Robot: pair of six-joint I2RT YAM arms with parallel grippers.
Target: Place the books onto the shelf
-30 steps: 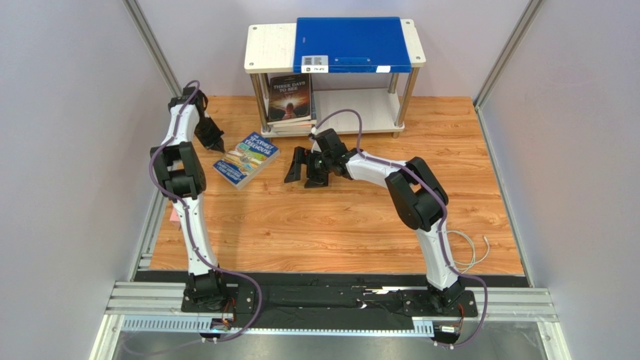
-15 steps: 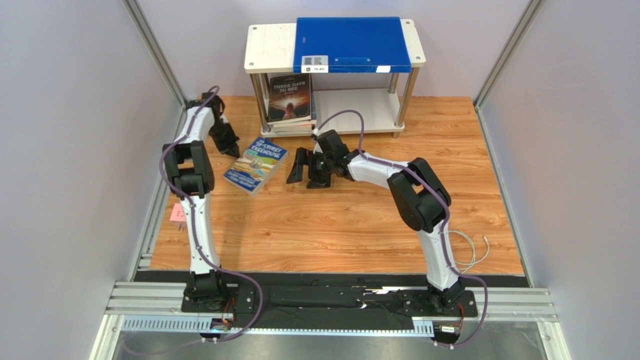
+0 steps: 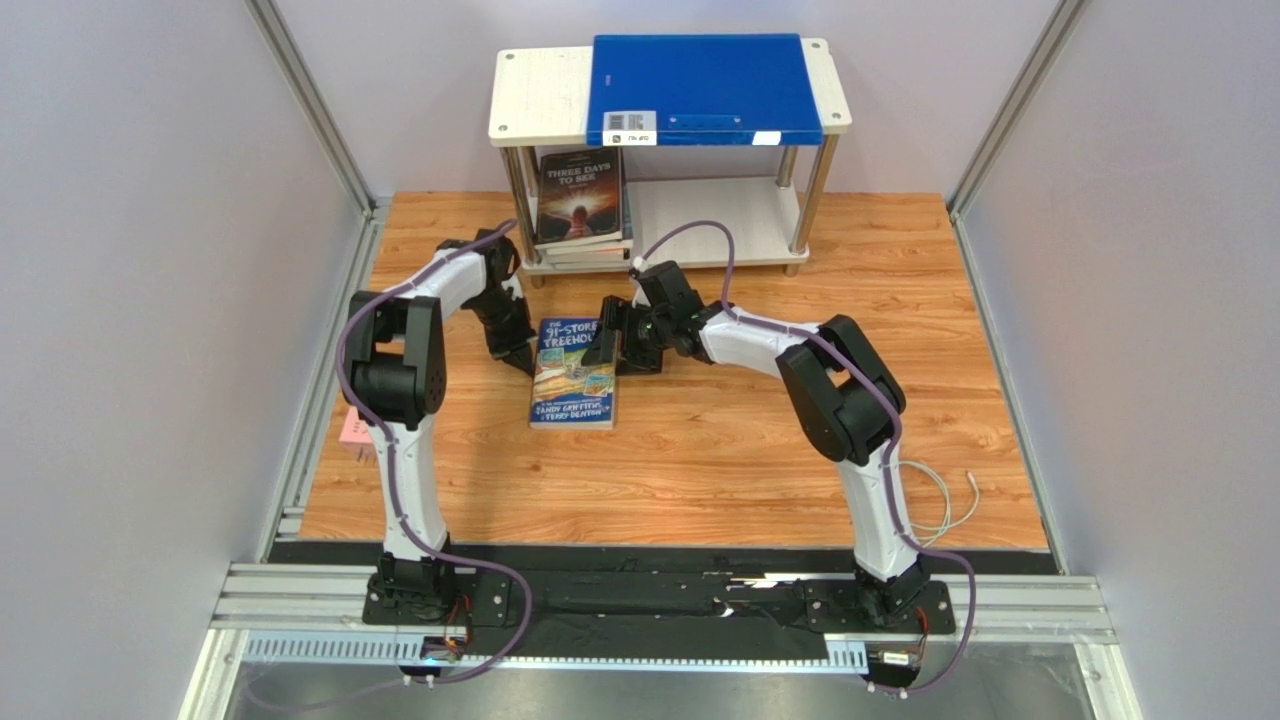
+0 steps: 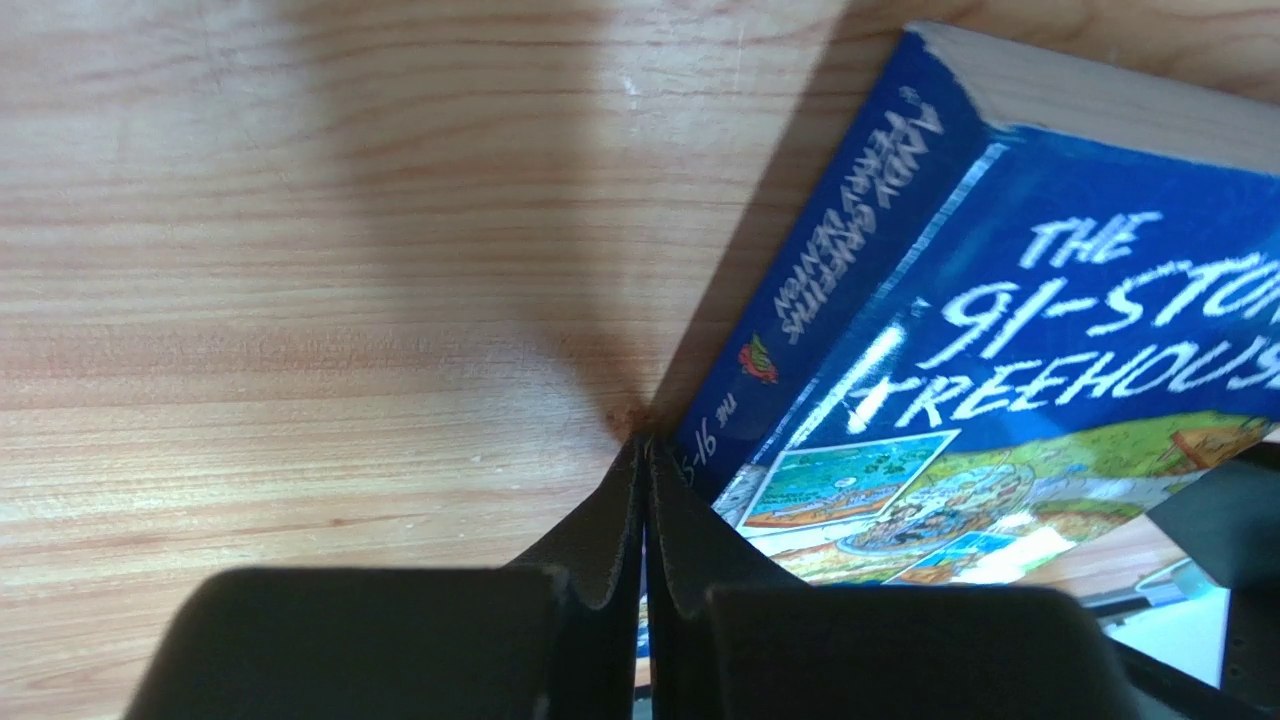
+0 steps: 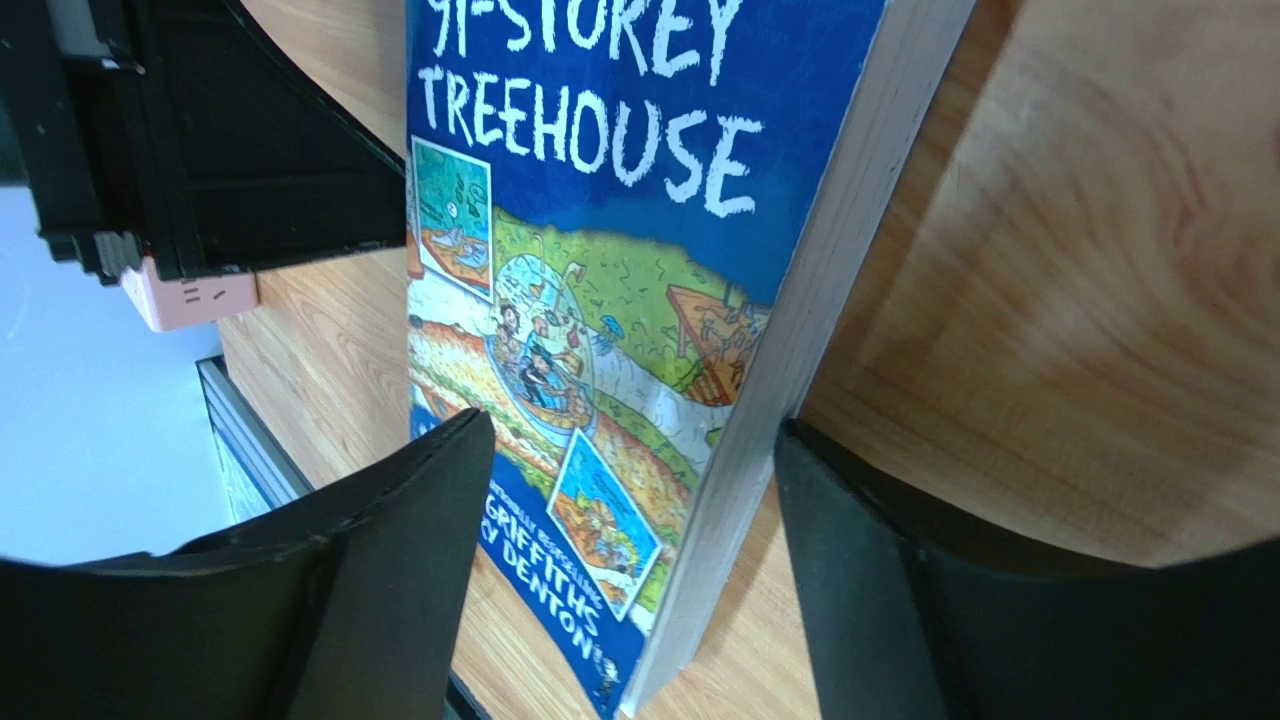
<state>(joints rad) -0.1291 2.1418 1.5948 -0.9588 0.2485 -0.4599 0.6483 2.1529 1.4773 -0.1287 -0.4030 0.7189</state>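
Entry, near to far.

- Blue book (image 3: 576, 375): cover up on the table (image 3: 721, 450), lying between the two claws. Its long axis runs near-to-far with a slight skew. The authors' names end points toward the arm bases and the title end points toward the shelf. The spine faces the left claw and the page edge faces the right claw.
- Left claw (image 4: 646, 458): jaws pressed together with nothing between them. The tip touches the book's spine, and the book lies just to this claw's right.
- Right claw (image 5: 631, 443): jaws apart, straddling the page-edge side near the book's far right corner. One finger is over the cover and the other is outside the page edge, above bare table. A gap shows on both sides, so there is no grip. I cannot tell whether that edge is lifted.
- Shelf (image 3: 538, 93): beyond both claws.
  - A stack of books (image 3: 582, 203) with a dark cover uppermost sits at the left end of the lower board, just past the left claw's tip line.
  - A blue folder (image 3: 706, 83) lies flat on the top board and leaves its left end bare.
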